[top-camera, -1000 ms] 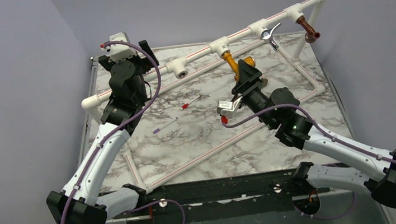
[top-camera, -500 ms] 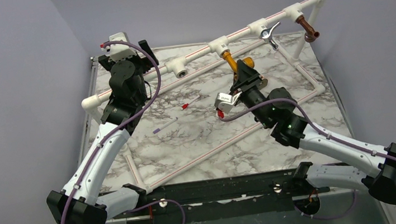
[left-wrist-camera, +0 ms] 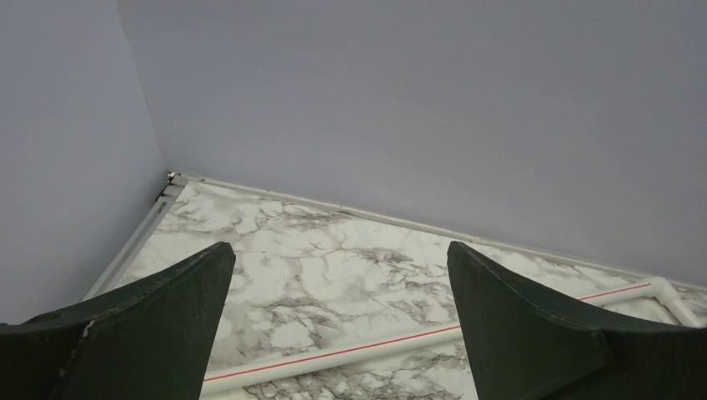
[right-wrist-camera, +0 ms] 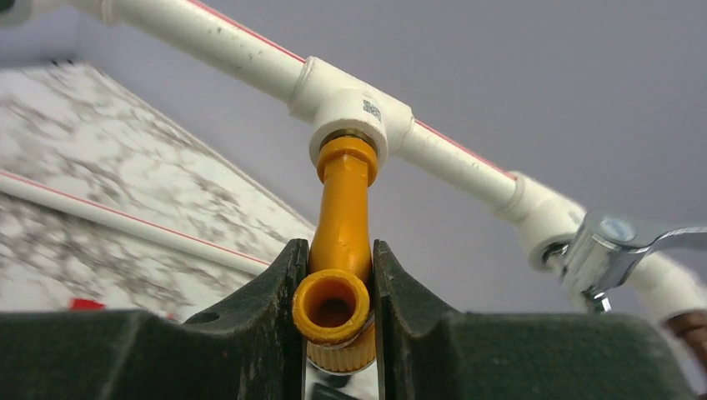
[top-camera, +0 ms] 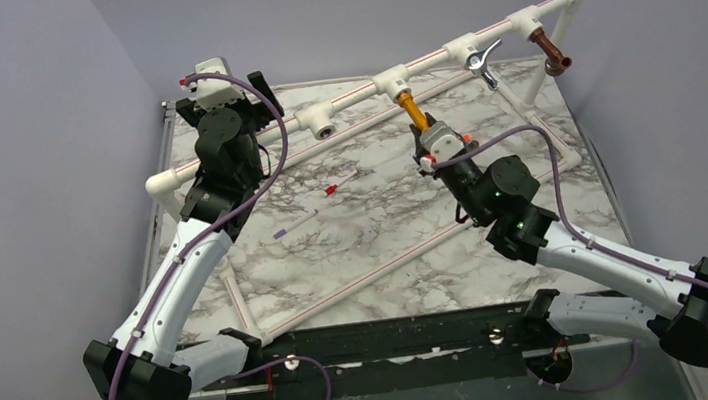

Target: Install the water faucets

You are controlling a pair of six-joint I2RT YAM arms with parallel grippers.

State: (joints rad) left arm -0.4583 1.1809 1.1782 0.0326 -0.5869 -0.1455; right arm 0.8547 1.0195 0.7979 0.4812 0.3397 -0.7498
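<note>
The mustard-yellow faucet [right-wrist-camera: 342, 250] hangs from a white tee fitting [right-wrist-camera: 350, 108] on the raised pipe, and also shows in the top view [top-camera: 410, 109]. My right gripper [right-wrist-camera: 333, 292] is shut on its spout end, a finger on each side; in the top view the gripper [top-camera: 432, 141] sits just below the tee. The chrome lever faucet [top-camera: 481, 60] and the copper-brown faucet [top-camera: 548, 47] sit in tees further right. The tee [top-camera: 321, 121] to the left holds no faucet. My left gripper [left-wrist-camera: 338, 283] is open and empty above the back left corner. The black orange-tipped faucet is out of view.
A white pipe frame [top-camera: 378, 270] lies across the marble table [top-camera: 373, 228]. A thin white red-tipped stick [top-camera: 340, 183] and a purple-tipped stick [top-camera: 294, 225] lie near the middle. Walls close the back and sides. A floor pipe [left-wrist-camera: 333, 354] runs under the left gripper.
My right wrist has rolled about the yellow faucet, and its camera mount has swung from the left side to the top. The left arm has not moved.
</note>
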